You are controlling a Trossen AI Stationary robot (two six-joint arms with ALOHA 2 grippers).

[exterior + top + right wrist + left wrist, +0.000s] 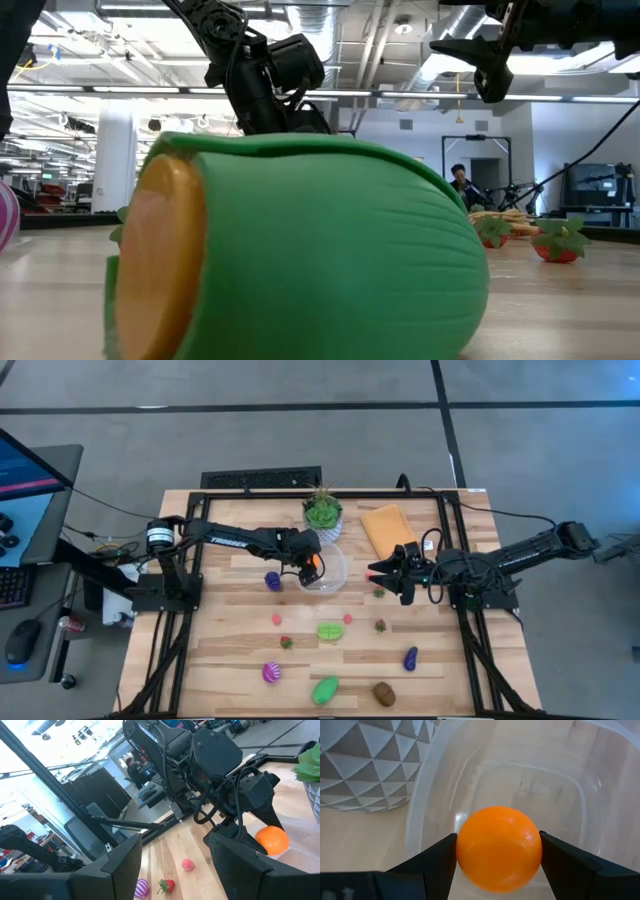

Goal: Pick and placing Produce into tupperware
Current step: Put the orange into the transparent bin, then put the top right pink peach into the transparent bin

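While the left gripper clamps the orange over the tupperware, placing is underway; next: release. Right gripper, three o'clock of container, jaws apart, empty.

Left pincer w/ fingers clamped, right pincer fingers apart, aloft.

One clear tupperware, one potted plant, one orange cloth, and two arms.
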